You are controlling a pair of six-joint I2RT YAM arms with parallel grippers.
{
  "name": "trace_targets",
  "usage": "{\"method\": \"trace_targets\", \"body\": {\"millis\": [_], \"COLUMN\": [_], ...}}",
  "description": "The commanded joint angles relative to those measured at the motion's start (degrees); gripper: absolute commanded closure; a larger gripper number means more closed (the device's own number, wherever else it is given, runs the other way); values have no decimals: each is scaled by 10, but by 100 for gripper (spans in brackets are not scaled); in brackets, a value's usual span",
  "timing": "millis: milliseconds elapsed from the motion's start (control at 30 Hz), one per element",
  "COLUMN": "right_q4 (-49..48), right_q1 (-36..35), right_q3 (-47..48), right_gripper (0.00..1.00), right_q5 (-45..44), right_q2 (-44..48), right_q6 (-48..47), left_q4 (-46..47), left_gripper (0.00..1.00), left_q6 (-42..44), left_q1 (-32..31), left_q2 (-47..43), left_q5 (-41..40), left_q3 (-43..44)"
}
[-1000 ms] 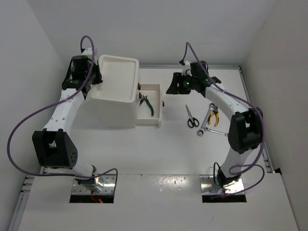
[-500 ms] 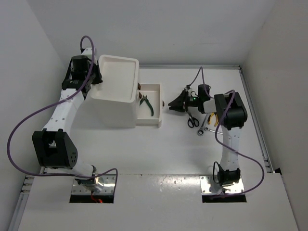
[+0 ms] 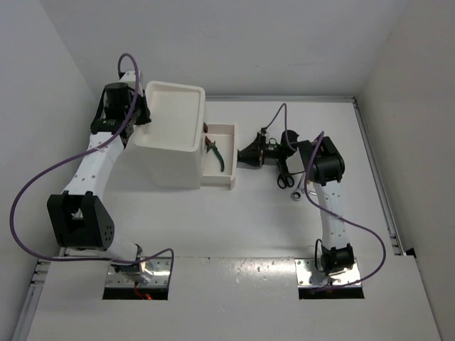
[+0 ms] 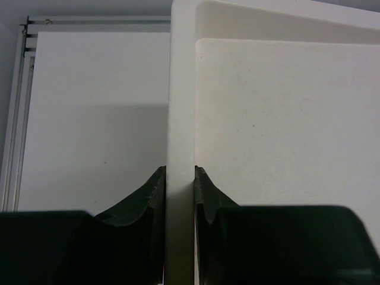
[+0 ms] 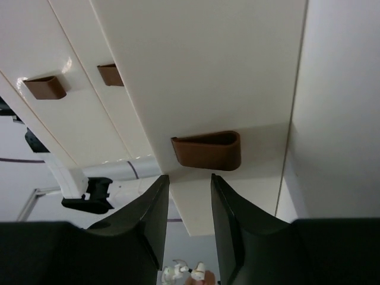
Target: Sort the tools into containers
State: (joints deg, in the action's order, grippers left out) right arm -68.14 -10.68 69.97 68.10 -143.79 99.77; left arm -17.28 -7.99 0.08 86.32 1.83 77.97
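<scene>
The left end effector (image 4: 180, 172) is clamped on the left rim of the tray (image 4: 181, 89) that tops the box (image 3: 167, 160), one finger outside the wall and one inside. In the top view it sits at the tray's left edge, and its arm reaches up to it along the box's left side.

The right end effector (image 5: 190, 178) has its fingers (image 5: 153, 205) a little apart with nothing between them. The tips are aimed at the front of a drawer (image 3: 226, 136), with the dark red handle (image 5: 208, 151) just beyond them. Whether they touch the front cannot be told. Two more drawer fronts with like handles (image 5: 44, 87) show to the left in the wrist view.

From above, this end effector lies low over the tabletop (image 3: 213, 227), just right of the drawer, which stands out from the box's right side. The green pliers (image 3: 215, 153) lie in the drawer, slanting along it.

The scissors (image 3: 284, 179) rest on the tabletop beside the right arm's forearm, partly hidden by it. A wrench (image 3: 298, 192) lies just below them, near the arm's elbow.
</scene>
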Motion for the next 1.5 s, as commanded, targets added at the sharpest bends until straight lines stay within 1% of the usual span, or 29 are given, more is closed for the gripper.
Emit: {"method": "trace_targets", "body": {"millis": [0, 200, 300, 500, 567, 600, 667, 867, 933, 1033, 1167, 1467], "right_q4": [-98, -103, -103, -136, -141, -141, -146, -172, -177, -177, -169, -155], "right_q1": [-23, -67, -75, -95, -95, -95, -101, -117, -124, -136, -150, -173], "right_q3": [44, 89, 105, 124, 129, 134, 134, 145, 158, 153, 158, 186], "right_gripper": [65, 65, 65, 65, 68, 68, 74, 77, 77, 79, 79, 79], "right_q5": [0, -6, -12, -36, -44, -51, -68, -115, -115, -133, -154, -166], "right_q2": [-9, -36, -61, -96, -102, -114, -123, -149, -155, -155, -160, -190], "right_q6": [51, 77, 83, 118, 118, 124, 140, 196, 210, 215, 215, 227], "left_q4": [-63, -50, -50, -50, -50, -50, -50, -45, -45, -45, -45, -45], "left_gripper": [100, 100, 100, 100, 100, 100, 100, 100, 100, 100, 100, 100], "left_q6": [-32, -37, -37, -37, -37, -37, -37, -37, -37, -37, -37, -37], "left_q1": [5, 0, 0, -5, -5, -5, -5, -5, -5, -5, -5, -5], "left_q2": [37, 25, 19, 19, 19, 19, 24, 30, 30, 30, 30, 35], "left_q5": [29, 36, 36, 36, 42, 42, 42, 42, 42, 42, 47, 47], "left_q3": [-55, -68, -74, -79, -79, -79, -79, -79, -79, -79, -79, -85]}}
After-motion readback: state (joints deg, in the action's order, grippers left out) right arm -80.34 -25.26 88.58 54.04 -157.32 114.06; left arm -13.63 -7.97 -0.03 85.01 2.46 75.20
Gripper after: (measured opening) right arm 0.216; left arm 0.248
